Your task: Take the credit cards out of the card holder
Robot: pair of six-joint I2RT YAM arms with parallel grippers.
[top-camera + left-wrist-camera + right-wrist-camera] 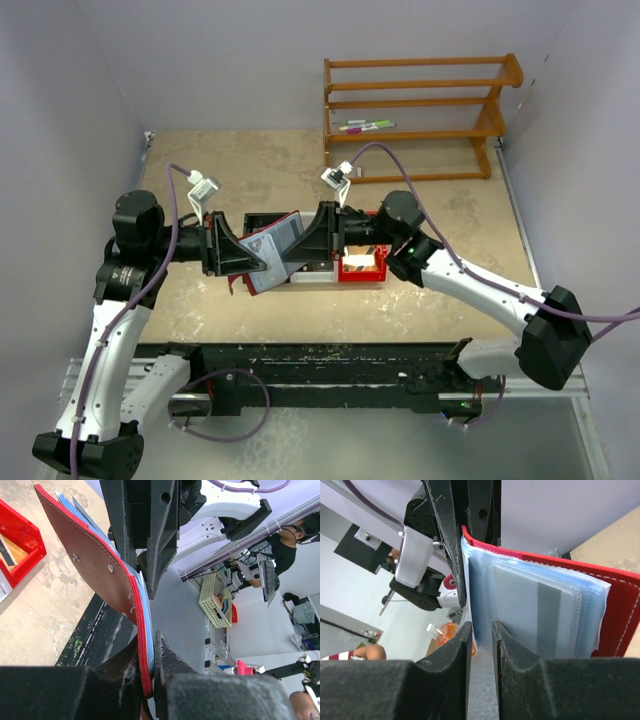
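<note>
The maroon card holder (272, 250) hangs open in the air between both grippers, above the table's near part. My left gripper (243, 256) is shut on its red stitched edge, which shows in the left wrist view (144, 655). My right gripper (306, 246) meets it from the right. In the right wrist view the blue-grey sleeves (485, 580) are just beyond the empty narrow gap between the right gripper's (481, 629) jaws. A grey credit card (540, 615) with a darker stripe sits inside the front sleeve, to the right of the fingertips.
A red plastic bin (362, 266) sits on the table just right of and under the right gripper, also in the left wrist view (20, 540). A wooden rack (415, 110) with pens stands at the back right. The black table rail (330, 360) runs along the near edge.
</note>
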